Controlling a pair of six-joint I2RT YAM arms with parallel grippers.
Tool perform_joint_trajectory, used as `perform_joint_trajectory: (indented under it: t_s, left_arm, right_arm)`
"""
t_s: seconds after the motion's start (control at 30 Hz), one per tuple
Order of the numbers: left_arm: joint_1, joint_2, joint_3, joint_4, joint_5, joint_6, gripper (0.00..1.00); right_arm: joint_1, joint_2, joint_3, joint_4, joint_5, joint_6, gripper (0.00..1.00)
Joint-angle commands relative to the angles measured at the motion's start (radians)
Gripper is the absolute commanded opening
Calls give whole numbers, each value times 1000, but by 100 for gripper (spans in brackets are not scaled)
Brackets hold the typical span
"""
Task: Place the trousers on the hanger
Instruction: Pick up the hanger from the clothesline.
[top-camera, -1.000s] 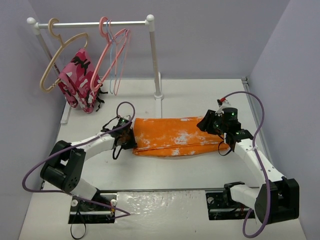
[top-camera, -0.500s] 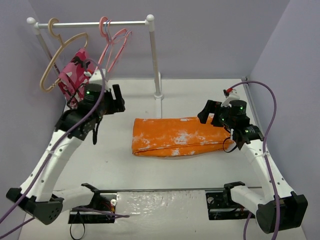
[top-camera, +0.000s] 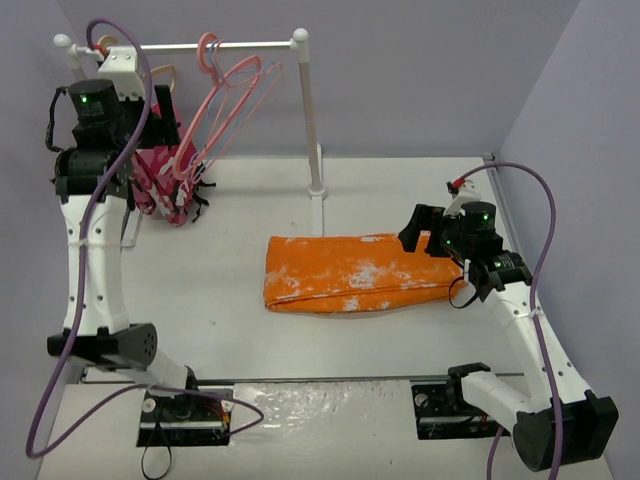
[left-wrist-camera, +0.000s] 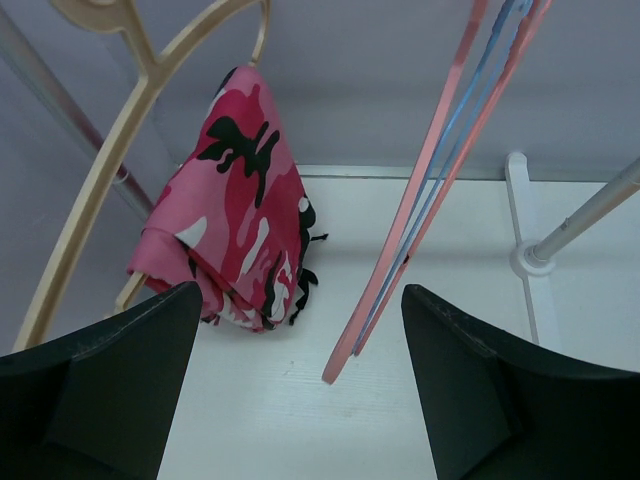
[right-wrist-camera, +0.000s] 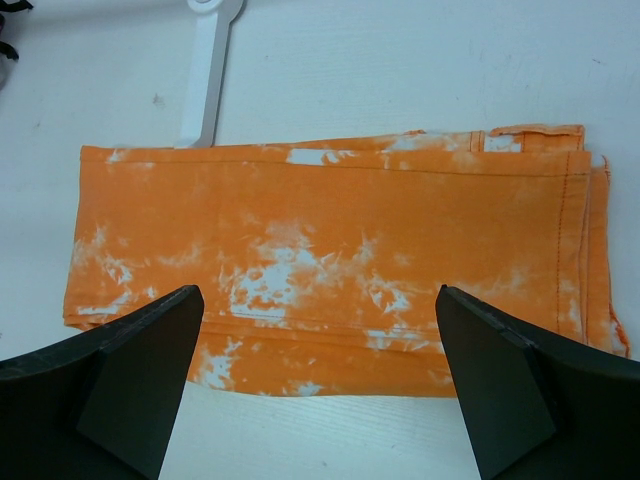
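The orange trousers (top-camera: 350, 272) with white blotches lie folded flat on the table, and fill the right wrist view (right-wrist-camera: 330, 250). My right gripper (top-camera: 428, 240) hovers over their right end, open, with nothing between its fingers (right-wrist-camera: 320, 390). The salmon-pink hanger (top-camera: 215, 110) hangs by its hook on the rack rail (top-camera: 250, 45). My left gripper (top-camera: 160, 118) is raised beside it at the rack's left end. In the left wrist view it stands open (left-wrist-camera: 300, 400), and the hanger's lower arm (left-wrist-camera: 388, 262) dangles ahead between the fingers, untouched.
A beige hanger (left-wrist-camera: 100, 170) carries a pink camouflage garment (left-wrist-camera: 245, 220) at the rack's left end (top-camera: 165, 175). Thin pink and blue wire hangers (top-camera: 245, 90) hang just right of the salmon one. The rack's white post (top-camera: 310, 120) stands behind the trousers.
Both grippers opened and the left one let go of the trousers. The left arm swung up and back from the trousers' left end to the rack. The right gripper rose slightly.
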Motion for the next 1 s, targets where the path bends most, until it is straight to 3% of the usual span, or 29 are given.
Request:
perform_joint_trajectory:
  t_s: [0.0, 0.17, 0.27, 0.6, 0.8, 0.97]
  left_arm:
    - [32, 96, 122, 50, 252, 57, 78]
    - [41, 205, 201, 50, 300, 62, 73]
    - [47, 246, 218, 50, 292, 87, 57]
    - [46, 252, 193, 75, 330, 72, 21]
    - [43, 238, 153, 105, 401, 31, 10]
    - [36, 218, 97, 131, 414, 19, 12]
  right_arm:
    - [9, -20, 11, 13, -16, -17, 100]
    - [8, -14, 8, 7, -19, -22, 100]
    - [8, -14, 5, 8, -17, -22, 100]
    - [8, -13, -13, 8, -7, -16, 100]
    - [8, -8, -17, 8, -10, -13, 100]
    - [8, -8, -22, 8, -11, -13, 100]
